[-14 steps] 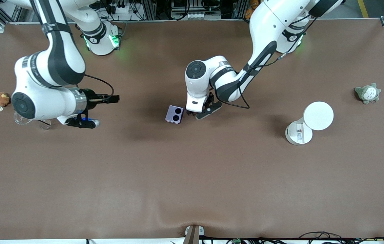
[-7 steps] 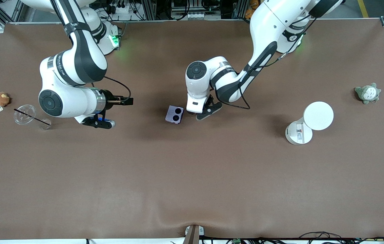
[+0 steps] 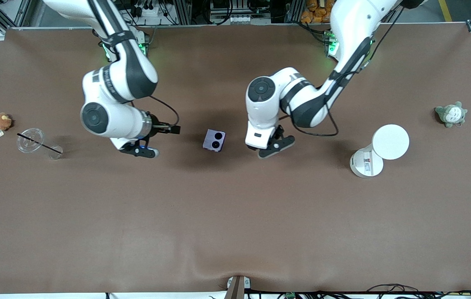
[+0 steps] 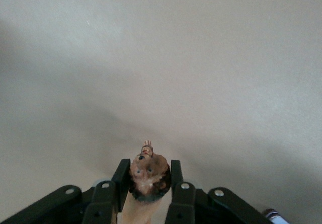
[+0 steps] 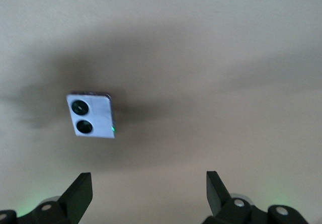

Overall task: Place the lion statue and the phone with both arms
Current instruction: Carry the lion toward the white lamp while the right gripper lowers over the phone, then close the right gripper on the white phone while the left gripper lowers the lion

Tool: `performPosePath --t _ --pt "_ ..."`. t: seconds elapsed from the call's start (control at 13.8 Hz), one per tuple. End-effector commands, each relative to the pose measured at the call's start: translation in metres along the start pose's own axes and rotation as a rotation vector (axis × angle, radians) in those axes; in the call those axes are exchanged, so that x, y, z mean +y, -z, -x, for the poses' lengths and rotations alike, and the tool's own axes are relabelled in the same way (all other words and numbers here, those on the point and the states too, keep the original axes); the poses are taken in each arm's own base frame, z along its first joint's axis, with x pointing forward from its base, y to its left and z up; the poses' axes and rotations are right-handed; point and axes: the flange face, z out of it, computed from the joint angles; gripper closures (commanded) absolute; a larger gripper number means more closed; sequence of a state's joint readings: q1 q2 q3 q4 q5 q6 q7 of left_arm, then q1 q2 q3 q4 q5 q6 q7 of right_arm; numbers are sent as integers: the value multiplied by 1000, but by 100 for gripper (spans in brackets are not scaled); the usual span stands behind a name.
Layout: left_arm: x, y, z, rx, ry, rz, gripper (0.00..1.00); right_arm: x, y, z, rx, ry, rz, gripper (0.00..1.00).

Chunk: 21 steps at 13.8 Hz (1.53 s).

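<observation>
Brown matting covered the whole worktop (image 3: 235, 216), with metal framing and cables along the edge where the two arms were mounted. Near the middle lay the phone (image 3: 214, 140) — a small square lavender one, folded, its two round black camera circles facing up.

The left claw (image 3: 269, 146) hung above the worktop just beside the phone, toward the left arm's end, clear of it. In the left wrist view its fingers (image 4: 176, 176) were pressed in on either side of the lion statue (image 4: 149, 177), a small reddish-brown figurine pinched between them, with bare worktop under it.

The right claw (image 3: 149, 143) hovered over the worktop on the phone's right-arm side, apart from it. Its fingers (image 5: 79, 193) stood spread wide with nothing between them, and the right wrist view showed the phone lying flat in the shadow ahead of the claw.

Toward the right arm's end of the worktop a clear plastic cup (image 3: 31, 140) lay on its side with a dark straw (image 3: 38, 142) across it, and a round brown plush toy (image 3: 1, 121) sat just beside it near the edge. Toward the left arm's end stood a white round-topped device (image 3: 380, 150), and well past it — close to the edge — a grey-green plush (image 3: 451, 113).
</observation>
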<state>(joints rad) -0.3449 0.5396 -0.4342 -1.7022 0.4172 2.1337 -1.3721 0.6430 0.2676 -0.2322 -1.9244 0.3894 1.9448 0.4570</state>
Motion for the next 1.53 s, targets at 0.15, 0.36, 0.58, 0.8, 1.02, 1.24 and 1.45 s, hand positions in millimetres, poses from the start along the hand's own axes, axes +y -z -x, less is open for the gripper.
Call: performPosePath --t 0.15,0.36,0.58,0.8,1.02,1.24,1.45 --pt "-58 15 -46 28 -146 -75 100 -33 -47 19 117 -64 -26 0" --pt "-88 16 -66 17 -224 -92 100 -65 -87 29 179 -113 -22 0" --pt "-113 9 -87 -11 -268 -96 100 -78 -111 34 205 -94 -11 0" --pt "-141 -1 -112 -40 -289 -97 100 -89 -144 35 248 -69 -1 0" --pt "-166 -17 -129 -52 -268 -95 100 -95 -154 37 262 -69 0 0" --pt "-181 -34 -138 -44 -278 -49 100 -98 -167 40 258 -66 16 0" --pt "-189 -44 -143 -35 -299 -17 100 -105 -187 38 300 -71 5 0"
